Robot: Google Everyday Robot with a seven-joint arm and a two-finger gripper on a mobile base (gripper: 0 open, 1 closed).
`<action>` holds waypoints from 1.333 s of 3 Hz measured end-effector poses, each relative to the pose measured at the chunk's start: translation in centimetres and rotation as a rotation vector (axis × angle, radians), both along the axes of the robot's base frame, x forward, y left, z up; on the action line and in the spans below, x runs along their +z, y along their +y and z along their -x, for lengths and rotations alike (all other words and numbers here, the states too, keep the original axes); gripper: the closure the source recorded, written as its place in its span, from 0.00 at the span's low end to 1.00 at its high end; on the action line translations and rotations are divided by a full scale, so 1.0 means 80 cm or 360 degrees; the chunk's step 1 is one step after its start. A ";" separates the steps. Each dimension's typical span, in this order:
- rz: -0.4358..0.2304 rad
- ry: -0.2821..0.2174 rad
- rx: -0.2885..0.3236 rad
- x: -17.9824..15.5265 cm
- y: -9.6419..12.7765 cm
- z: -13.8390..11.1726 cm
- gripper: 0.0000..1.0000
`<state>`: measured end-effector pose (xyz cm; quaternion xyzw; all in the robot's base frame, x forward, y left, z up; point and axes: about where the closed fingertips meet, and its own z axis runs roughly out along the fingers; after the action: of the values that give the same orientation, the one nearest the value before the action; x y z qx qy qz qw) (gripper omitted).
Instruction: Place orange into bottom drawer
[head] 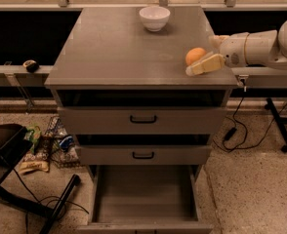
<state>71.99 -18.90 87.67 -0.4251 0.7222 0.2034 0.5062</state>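
Observation:
The orange (194, 55) rests on the grey cabinet top (119, 48), near its right front edge. My gripper (201, 55) reaches in from the right at the level of the top, open, with one cream finger (205, 65) in front of the orange and the other behind it. The orange is not lifted. The bottom drawer (143, 194) is pulled out at floor level and is empty. The two upper drawers (143, 119) with black handles are closed.
A white bowl (154, 17) stands at the back of the cabinet top. Clutter and cables (46, 145) lie on the floor to the left. A black cable (234, 126) hangs to the right of the cabinet.

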 end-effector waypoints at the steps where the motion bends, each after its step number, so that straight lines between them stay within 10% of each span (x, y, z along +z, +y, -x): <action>1: -0.0020 0.0020 -0.0004 -0.007 0.005 -0.019 0.19; 4: -0.0033 0.0039 -0.0013 -0.010 0.007 -0.030 0.89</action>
<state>74.36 -18.31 86.89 -0.4143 0.7279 0.2141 0.5026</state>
